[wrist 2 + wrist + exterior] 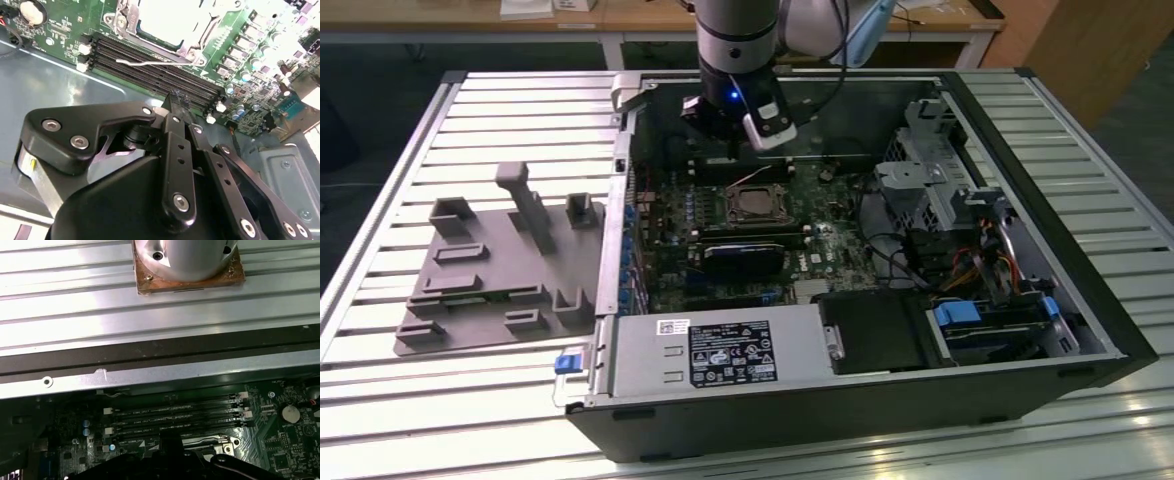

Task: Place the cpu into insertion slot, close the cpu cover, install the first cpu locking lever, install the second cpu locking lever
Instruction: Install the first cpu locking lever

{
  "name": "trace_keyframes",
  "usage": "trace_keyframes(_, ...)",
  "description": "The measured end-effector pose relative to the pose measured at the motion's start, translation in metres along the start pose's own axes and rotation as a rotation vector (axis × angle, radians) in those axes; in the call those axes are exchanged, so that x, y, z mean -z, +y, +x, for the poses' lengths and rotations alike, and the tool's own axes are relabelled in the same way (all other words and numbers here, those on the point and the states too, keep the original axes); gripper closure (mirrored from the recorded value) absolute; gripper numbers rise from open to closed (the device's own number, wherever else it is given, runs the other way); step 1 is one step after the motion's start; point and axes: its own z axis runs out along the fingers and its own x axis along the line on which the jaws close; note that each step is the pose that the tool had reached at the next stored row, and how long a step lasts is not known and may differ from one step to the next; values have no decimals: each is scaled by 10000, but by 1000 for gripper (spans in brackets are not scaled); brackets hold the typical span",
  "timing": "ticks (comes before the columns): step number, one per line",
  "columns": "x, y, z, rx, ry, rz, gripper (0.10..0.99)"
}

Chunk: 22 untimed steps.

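Dull silver-grey square cpu [754, 207] sits framed by the thin grey metal cpu cover [189, 50], centre of the exterior view; black gripper [174, 99], jaws seemingly pressed together empty, could skid off the springy unlatched wire locking lever [150, 63]

Silver-grey tubular arm [734, 30], blue light [735, 97] at wrist, black jointed claw [176, 102], silver screw heads [180, 201]

One computer case [881, 415], one insertion slot [757, 207], four memory slots [155, 70], one grey holder [494, 280]

Tool [175, 102] poised over memory slots [150, 65], near the cpu cover [120, 21]
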Motion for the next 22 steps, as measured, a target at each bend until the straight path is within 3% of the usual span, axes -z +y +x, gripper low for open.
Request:
trace_keyframes(6, -20, -6, 1, 115, -560, -17, 984)
trace_keyframes(7, -28, -8, 1, 125, -623, -28, 984)
trace_keyframes(14, -109, -43, 1, 138, -807, -52, 984)
trace_keyframes(22, -188, -65, 1, 214, -1116, -98, 984)
